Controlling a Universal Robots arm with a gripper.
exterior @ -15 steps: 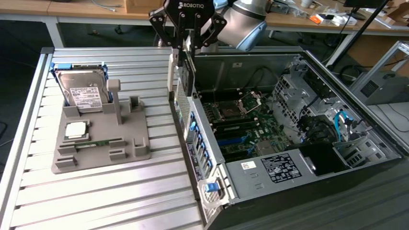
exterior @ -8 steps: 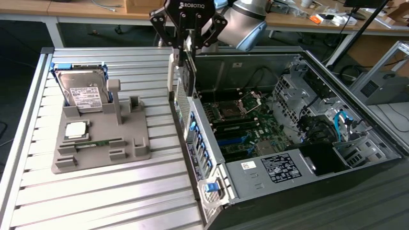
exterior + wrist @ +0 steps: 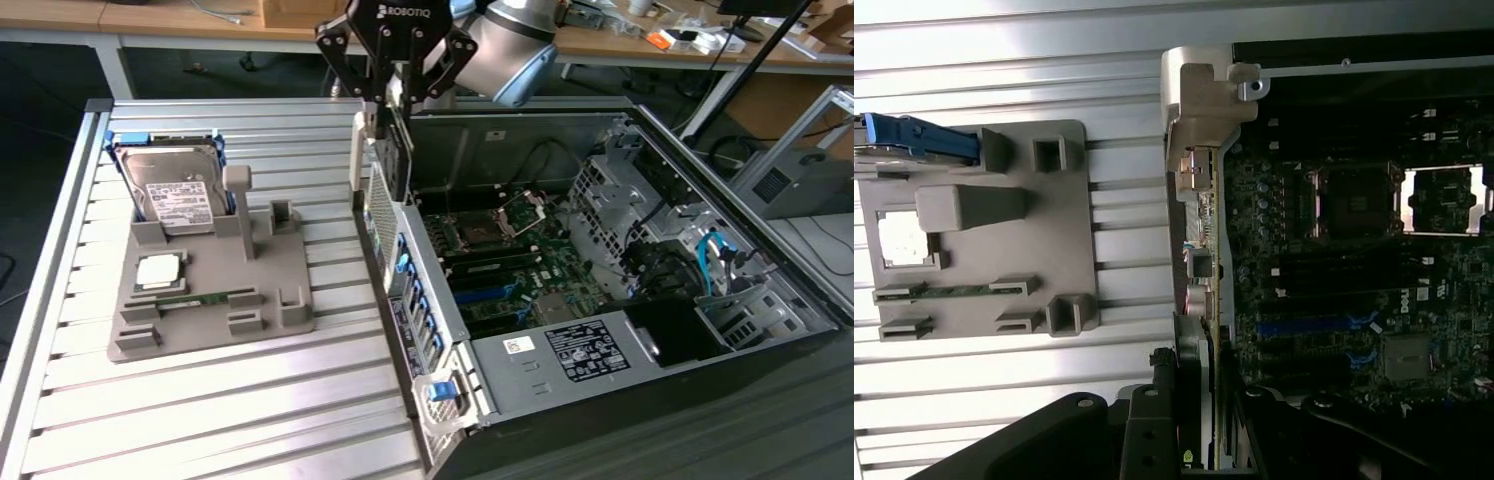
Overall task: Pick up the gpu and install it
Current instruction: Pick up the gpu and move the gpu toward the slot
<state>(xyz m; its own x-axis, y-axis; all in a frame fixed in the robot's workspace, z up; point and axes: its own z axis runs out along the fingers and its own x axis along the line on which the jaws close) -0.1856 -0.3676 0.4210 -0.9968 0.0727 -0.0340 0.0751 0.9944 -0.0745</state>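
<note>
A grey moulded plastic fixture tray (image 3: 287,300) lies on the slatted aluminium table (image 3: 200,410). On it a boxy silver hard drive with a white label (image 3: 171,190) stands upright, while a square silver processor chip (image 3: 159,270) and a narrow green memory stick (image 3: 200,299) lie flat. Just beside it, toward the exterior view's right, an open black computer case (image 3: 494,150) exposes its green motherboard (image 3: 514,270).

Grips the gpu (image 3: 1199,230) edge-on at frame centre, silver bracket (image 3: 1204,100) up at the pincer (image 3: 1204,395). Hangs between grey holder tray (image 3: 1059,235) on slatted counter (image 3: 1004,60) and motherboard (image 3: 1354,290).

1 ea: gpu (image 3: 1199,230), hard drive (image 3: 171,190), RAM stick (image 3: 200,300), CPU (image 3: 158,270), holder tray (image 3: 287,315), PC case (image 3: 400,255).
</note>
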